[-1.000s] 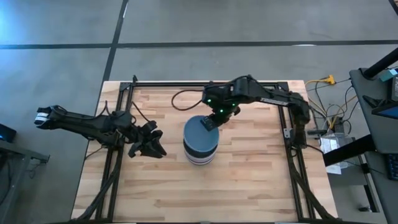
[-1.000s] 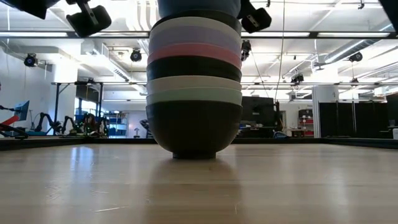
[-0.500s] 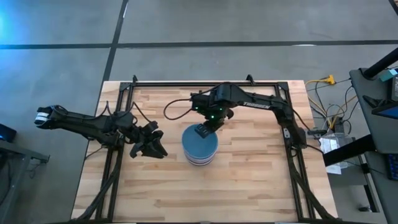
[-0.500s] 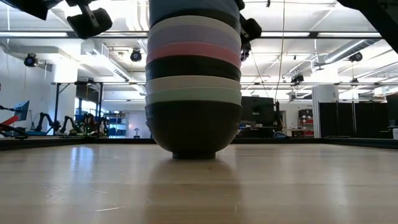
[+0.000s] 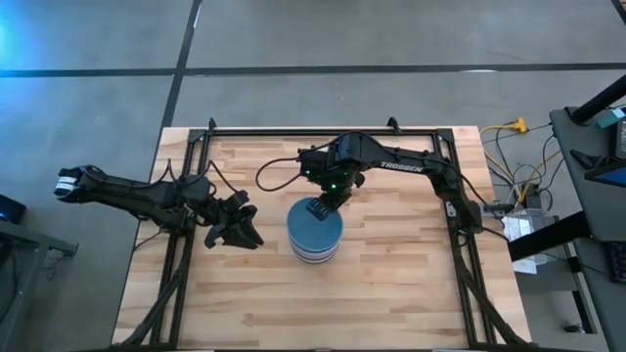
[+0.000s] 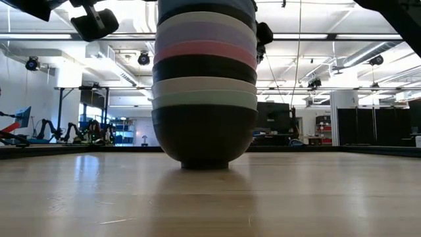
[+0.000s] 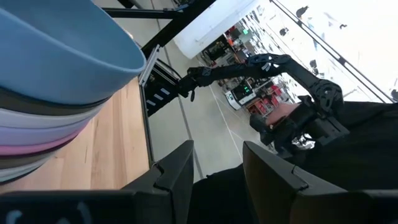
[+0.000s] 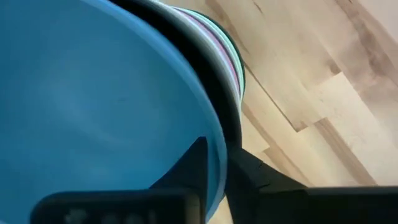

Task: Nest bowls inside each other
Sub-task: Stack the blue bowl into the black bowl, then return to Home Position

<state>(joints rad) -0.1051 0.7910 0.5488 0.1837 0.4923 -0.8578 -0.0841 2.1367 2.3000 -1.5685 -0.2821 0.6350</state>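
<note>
Right gripper [image 5: 320, 207] pinched on the rim of the blue bowl [image 5: 315, 225], 1 finger inside and 1 outside, probably to seat it squarely atop the stack [image 6: 204, 99] at mid-table [image 5: 391, 284]. Below it: black, white, lavender, pink, black, white, green, black at the base. Left gripper [image 5: 238, 227] parked just beside the stack, fingers parted, holding nothing.

Smooth matt-looking plastic bowls [image 6: 204, 85], blue top one [image 5: 316, 226] incl.; pale wood plank table [image 5: 391, 284], faint sheen; black metal frame [image 5: 293, 130].
</note>
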